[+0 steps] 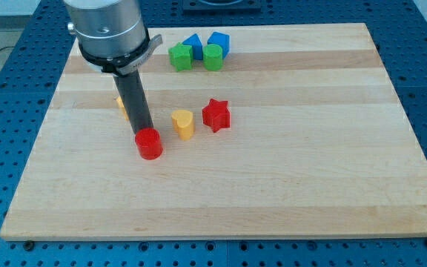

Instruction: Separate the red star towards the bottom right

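Observation:
The red star (216, 115) lies near the middle of the wooden board (273, 185). A yellow heart-shaped block (183, 124) sits just to its left, a small gap apart. A red cylinder (149, 143) lies further left and lower. My tip (144, 133) comes down at the cylinder's top-left edge, touching or nearly touching it. The tip is well left of the red star, with the yellow heart between them. A second yellow block (120, 103) is mostly hidden behind the rod.
At the view's top, two green blocks (181, 56) (213, 56) and two blue blocks (193, 44) (219, 42) stand clustered. The arm's grey body (110, 30) hangs over the board's top-left corner. A blue perforated table (6, 111) surrounds the board.

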Robot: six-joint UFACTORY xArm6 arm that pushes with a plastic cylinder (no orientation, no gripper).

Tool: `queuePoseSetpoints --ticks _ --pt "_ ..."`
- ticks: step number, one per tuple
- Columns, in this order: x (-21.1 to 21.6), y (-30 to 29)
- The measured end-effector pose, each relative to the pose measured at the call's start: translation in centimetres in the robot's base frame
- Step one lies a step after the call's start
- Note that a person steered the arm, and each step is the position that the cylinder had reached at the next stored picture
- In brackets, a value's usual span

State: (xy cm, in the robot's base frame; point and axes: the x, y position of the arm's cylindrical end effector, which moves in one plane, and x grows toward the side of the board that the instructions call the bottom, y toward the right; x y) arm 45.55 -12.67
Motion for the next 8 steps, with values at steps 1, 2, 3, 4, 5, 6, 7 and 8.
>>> queuePoseSetpoints --ticks 1,2,3,4,5,6,7,8 --pt "-3.2 2.1" --pt "-3.2 1.2" --pt "-1.0 -0.3" --pt "-1.3 4.9" --pt "-1.6 13.2" --pt "-1.6 20.3" --pt "-1.9 20.5" --pt "-2.1 18.3"
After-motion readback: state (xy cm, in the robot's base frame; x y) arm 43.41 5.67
